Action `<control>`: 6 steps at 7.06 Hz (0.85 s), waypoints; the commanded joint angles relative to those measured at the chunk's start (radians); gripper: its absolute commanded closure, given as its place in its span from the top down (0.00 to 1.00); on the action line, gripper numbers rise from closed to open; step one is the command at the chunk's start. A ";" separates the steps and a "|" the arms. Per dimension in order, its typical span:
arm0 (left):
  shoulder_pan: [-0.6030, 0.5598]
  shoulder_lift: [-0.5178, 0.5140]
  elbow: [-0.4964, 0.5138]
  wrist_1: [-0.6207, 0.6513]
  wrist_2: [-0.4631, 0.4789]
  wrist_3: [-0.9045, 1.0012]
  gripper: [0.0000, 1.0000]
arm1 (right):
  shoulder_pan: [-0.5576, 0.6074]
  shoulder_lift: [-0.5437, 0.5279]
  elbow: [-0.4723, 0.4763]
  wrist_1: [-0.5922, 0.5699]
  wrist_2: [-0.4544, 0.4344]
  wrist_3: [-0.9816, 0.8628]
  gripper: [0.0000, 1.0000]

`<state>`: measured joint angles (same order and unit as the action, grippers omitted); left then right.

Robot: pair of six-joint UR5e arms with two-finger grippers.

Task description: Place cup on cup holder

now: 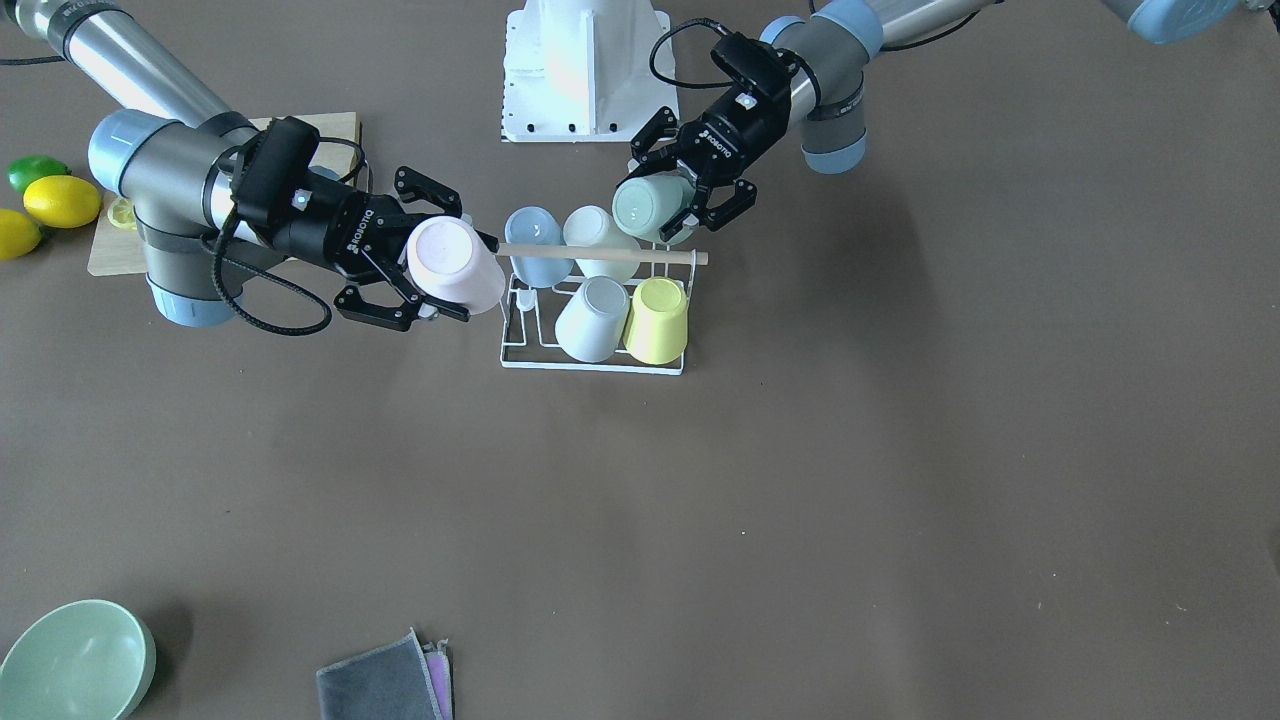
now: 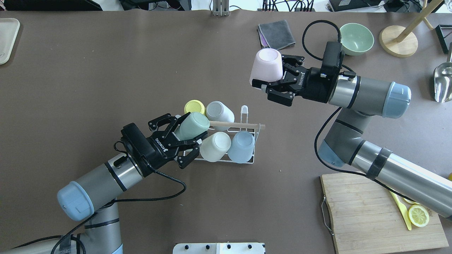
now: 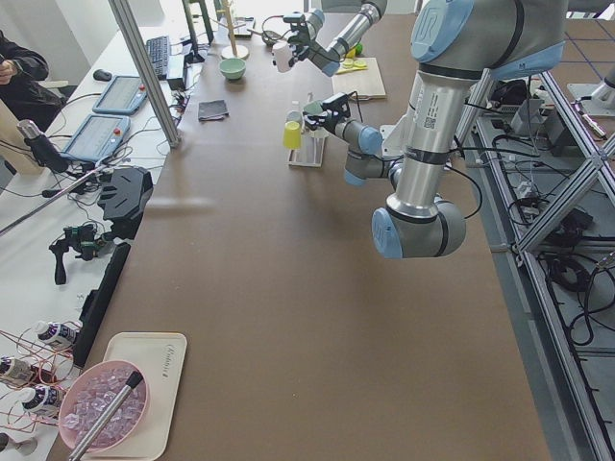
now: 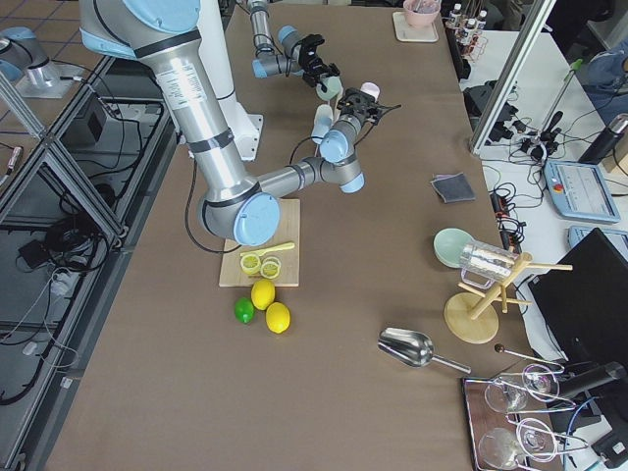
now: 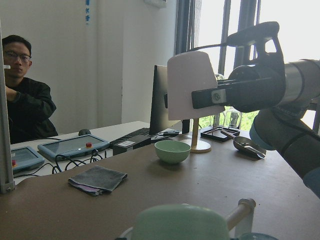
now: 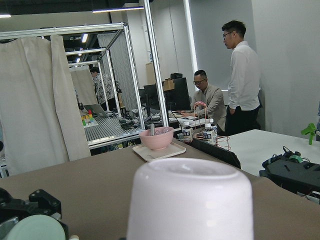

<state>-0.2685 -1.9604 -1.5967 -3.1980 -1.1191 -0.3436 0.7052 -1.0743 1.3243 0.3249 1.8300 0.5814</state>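
Note:
The cup holder [image 1: 590,366] is a small white wire rack with a wooden rod [image 1: 600,255] on top; it also shows in the overhead view [image 2: 243,161]. It holds a blue cup [image 1: 535,245], a cream cup [image 1: 600,238], a white cup [image 1: 592,320] and a yellow cup [image 1: 660,320], all upside down. My left gripper [image 1: 665,200] is shut on a mint green cup [image 2: 190,125], held tilted at the rack's back corner. My right gripper [image 2: 270,76] is shut on a pink cup [image 2: 266,67], held in the air beside the rack's free end [image 1: 455,265].
A green bowl [image 1: 75,660] and a grey cloth [image 1: 385,680] lie at the far edge. A wooden cutting board [image 2: 381,208] with lemon slices lies under the right arm. Lemons and a lime [image 1: 60,200] lie beside it. The robot base [image 1: 585,70] stands behind the rack.

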 commanded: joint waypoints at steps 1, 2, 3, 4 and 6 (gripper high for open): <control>0.000 0.000 0.001 -0.002 0.001 0.000 0.00 | -0.003 0.020 -0.043 -0.010 0.098 -0.037 0.00; 0.000 0.000 0.001 -0.002 0.001 0.000 0.48 | -0.006 0.045 -0.062 -0.024 0.138 -0.044 0.00; 0.000 0.000 0.001 -0.003 0.001 0.000 0.97 | -0.006 0.066 -0.085 -0.030 0.155 -0.057 0.00; 0.002 0.002 0.009 -0.023 0.001 0.000 0.97 | -0.010 0.085 -0.097 -0.055 0.175 -0.080 0.00; 0.012 0.002 0.052 -0.090 0.001 0.035 0.97 | -0.016 0.082 -0.097 -0.089 0.215 -0.141 0.00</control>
<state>-0.2628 -1.9585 -1.5672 -3.2495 -1.1183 -0.3279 0.6930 -0.9934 1.2291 0.2541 2.0215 0.4737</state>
